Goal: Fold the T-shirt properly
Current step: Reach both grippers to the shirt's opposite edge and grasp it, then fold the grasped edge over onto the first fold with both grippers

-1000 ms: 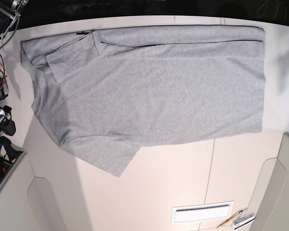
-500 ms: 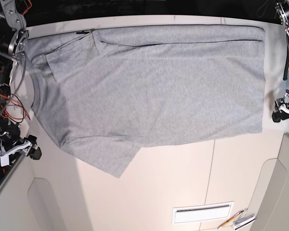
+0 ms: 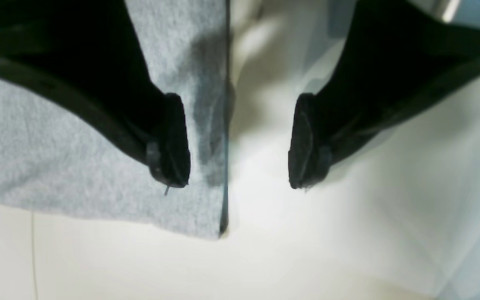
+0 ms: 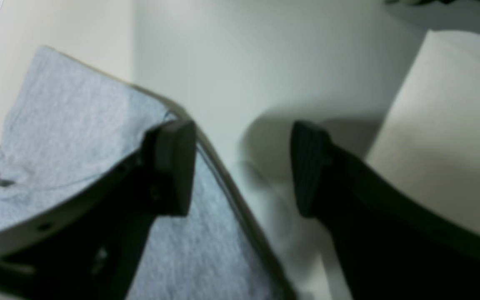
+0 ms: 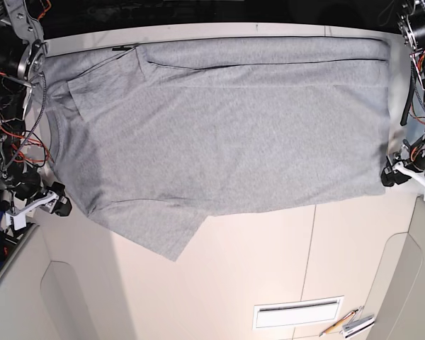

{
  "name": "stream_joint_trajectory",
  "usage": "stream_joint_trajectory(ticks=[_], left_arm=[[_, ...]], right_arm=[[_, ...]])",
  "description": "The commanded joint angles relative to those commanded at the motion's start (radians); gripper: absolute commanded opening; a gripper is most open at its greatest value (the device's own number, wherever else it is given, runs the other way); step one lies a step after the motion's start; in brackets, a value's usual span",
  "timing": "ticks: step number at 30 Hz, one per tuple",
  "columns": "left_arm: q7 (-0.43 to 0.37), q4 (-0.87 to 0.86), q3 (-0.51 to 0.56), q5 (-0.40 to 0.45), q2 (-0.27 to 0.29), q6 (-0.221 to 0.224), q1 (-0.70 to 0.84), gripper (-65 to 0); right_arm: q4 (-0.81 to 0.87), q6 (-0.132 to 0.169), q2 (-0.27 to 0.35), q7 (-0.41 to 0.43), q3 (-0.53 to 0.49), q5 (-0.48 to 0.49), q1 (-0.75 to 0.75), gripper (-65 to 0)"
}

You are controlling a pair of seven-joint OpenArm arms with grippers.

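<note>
Both arms have come closer to the flat light heather-grey cotton T-shirt (image 5: 227,127) — left gripper (image 3: 239,141) and right gripper (image 4: 240,166) spread, holding nothing.

Robot lab: exposed wiring (image 5: 25,134), white worktable (image 5: 269,262)

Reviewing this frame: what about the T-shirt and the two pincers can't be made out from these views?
- T-shirt, base view: only a plain grey side shows; the underside is hidden against the table.
- Left pincer, left wrist view: open at the shirt's edge, but height above the cloth is unclear.
- Right pincer, right wrist view: blurred; whether its fingers touch the fabric is unclear.
- Small items near the bottom edge, base view: too small to identify.
</note>
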Motion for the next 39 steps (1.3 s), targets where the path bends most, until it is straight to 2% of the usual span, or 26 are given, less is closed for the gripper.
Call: stream_joint_trajectory(ticks=[5, 13, 25, 31, 32, 34, 37, 39], left_arm=[[-0.002, 0.0, 0.0, 0.016, 0.041, 0.0, 0.0, -24.2], [-0.001, 0.0, 0.0, 0.015, 0.066, -0.001, 0.0, -24.2], [-0.001, 0.0, 0.0, 0.03, 0.076, 0.0, 0.0, -25.1], [0.006, 0.0, 0.029, 0.03, 0.076, 0.0, 0.0, -45.3], [0.006, 0.0, 0.042, 0.03, 0.076, 0.0, 0.0, -50.1], [0.006, 0.0, 0.067, 0.03, 0.076, 0.0, 0.0, -63.7], [0.011, 0.0, 0.085, 0.032, 0.076, 0.0, -0.011, -65.0], [0.044, 0.0, 0.085, 0.033, 0.075, 0.0, -0.027, -65.0]], right_arm=[[0.0, 0.003, -0.043, -0.007, 0.0, -0.014, 0.0, -29.2], [0.0, 0.018, -0.13, -0.014, -0.001, -0.014, 0.0, -29.2], [0.0, 0.018, -0.149, -0.018, -0.001, -0.014, 0.0, -29.8], [0.0, 0.018, -0.148, -0.018, -0.001, -0.014, 0.0, -47.4], [0.0, 0.018, -0.148, -0.013, -0.001, -0.016, 0.0, -51.5], [0.0, 0.018, -0.148, -0.003, -0.001, -0.036, 0.003, -65.0], [0.001, 0.021, -0.148, -0.003, -0.001, -0.04, 0.006, -65.0], [0.001, 0.027, -0.148, -0.007, -0.001, -0.04, 0.008, -65.0]])
